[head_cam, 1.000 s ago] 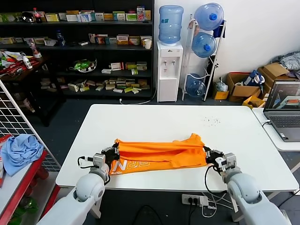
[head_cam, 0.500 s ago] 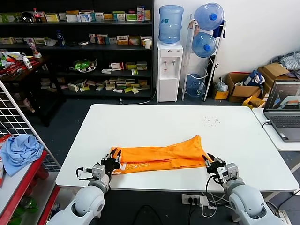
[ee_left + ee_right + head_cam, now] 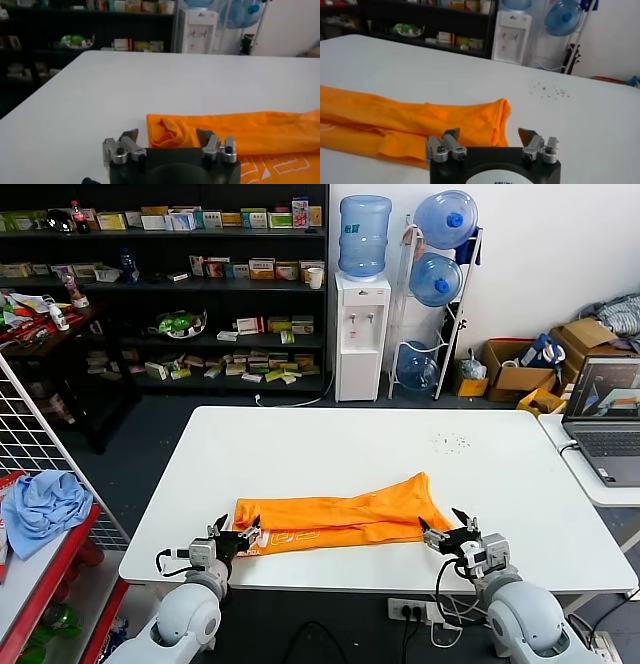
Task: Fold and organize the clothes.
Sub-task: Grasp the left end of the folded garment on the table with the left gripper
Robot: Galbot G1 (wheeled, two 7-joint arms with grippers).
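The orange T-shirt (image 3: 340, 518) lies folded into a long band across the front of the white table (image 3: 330, 444), with white lettering near its left end. My left gripper (image 3: 237, 533) is open and empty just off the shirt's left end; the left wrist view shows the shirt (image 3: 240, 132) in front of the open gripper (image 3: 168, 136). My right gripper (image 3: 441, 535) is open and empty just off the shirt's right end; in the right wrist view the shirt (image 3: 415, 122) lies ahead of the gripper (image 3: 490, 134).
A light blue cloth (image 3: 42, 506) lies on a red rack at the left. A laptop (image 3: 606, 416) sits on a side table at the right. Shelves (image 3: 170, 294) and a water dispenser (image 3: 361, 334) stand behind the table.
Both grippers have let go of the shirt's ends, opened, and drawn back toward the table's front edge. The shirt has settled flat on the table.
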